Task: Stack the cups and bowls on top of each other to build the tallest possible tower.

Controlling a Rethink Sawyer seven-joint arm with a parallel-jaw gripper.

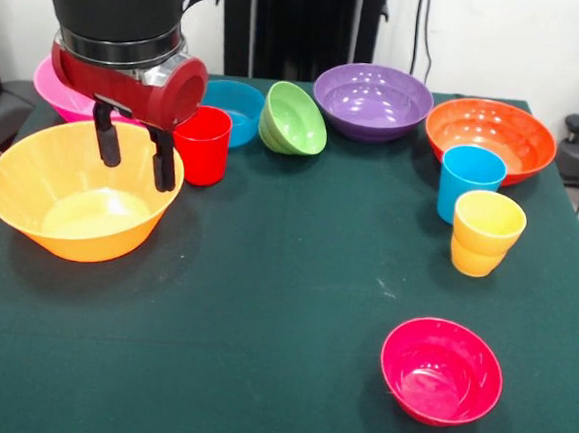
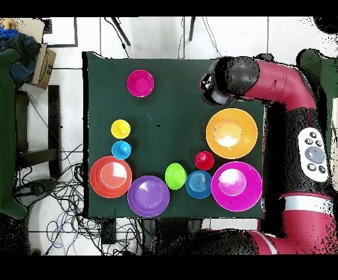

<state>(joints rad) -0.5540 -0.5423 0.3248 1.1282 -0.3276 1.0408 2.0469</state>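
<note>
Far left, pink bowl (image 1: 53,93) behind gripper (image 1: 134,154), whose fingers are apart, empty, hanging in front of yellow-orange bowl (image 1: 80,205), likely lining up on its rim. Red cup (image 1: 203,145), blue bowl (image 1: 236,107), tilted green bowl (image 1: 295,120), purple bowl (image 1: 373,101), orange bowl (image 1: 490,138) along far edge. Sky-blue cup (image 1: 470,181), yellow cups (image 1: 486,233) right. Crimson bowl (image 1: 442,371) near. Yellow cups already stacked.

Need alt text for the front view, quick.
The gripper hangs with jaws open in front of the yellow-orange bowl, holding nothing. The other bowls and cups sit on the green table, the yellow cups stacked, with the crimson-pink bowl alone in front.
</note>
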